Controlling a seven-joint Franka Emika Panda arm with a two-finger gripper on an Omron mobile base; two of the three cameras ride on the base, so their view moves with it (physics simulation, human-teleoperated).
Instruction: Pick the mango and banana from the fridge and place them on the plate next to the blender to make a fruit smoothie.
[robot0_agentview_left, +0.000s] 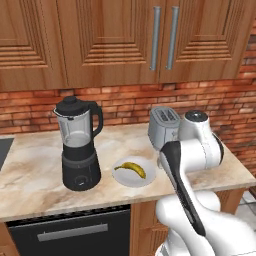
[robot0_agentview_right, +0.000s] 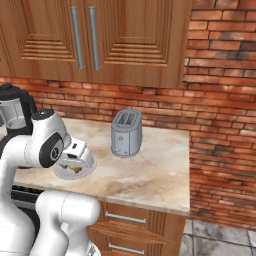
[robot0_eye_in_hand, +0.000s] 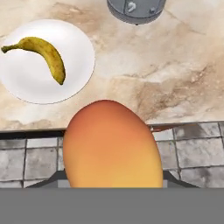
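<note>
Hand view is showing the mango (robot0_eye_in_hand: 113, 146) sitting large at the bottom of the picture, right where the fingertips rise, so the gripper (robot0_eye_in_hand: 113, 181) is grasping it, jaws part closed around the fruit and hidden behind it. The mango is hanging over the counter's front edge, with floor tiles showing below it, and the plate (robot0_eye_in_hand: 78, 65) is lying off toward the upper left of this view with the banana (robot0_eye_in_hand: 46, 54) already resting on it. Seen from the left base view, that plate (robot0_agentview_left: 145, 181) is sitting just beside the blender (robot0_agentview_left: 78, 145), between it and the toaster (robot0_agentview_left: 163, 127), and the banana (robot0_agentview_left: 131, 169) is lying across its middle. The step in hand, as I judge it, is carrying the mango over to the plate. To do it well, the arm should be moving inward over the counter and across toward the plate, keeping the fruit high enough to clear the rim and the banana, then aiming for the bare part of the plate nearer the toaster side, not on top of the banana. Lowering until the mango is almost touching before letting go should be stopping it from rolling off, since it is round and the plate is flat. Keeping the elbow clear of the toaster also matters.
</note>
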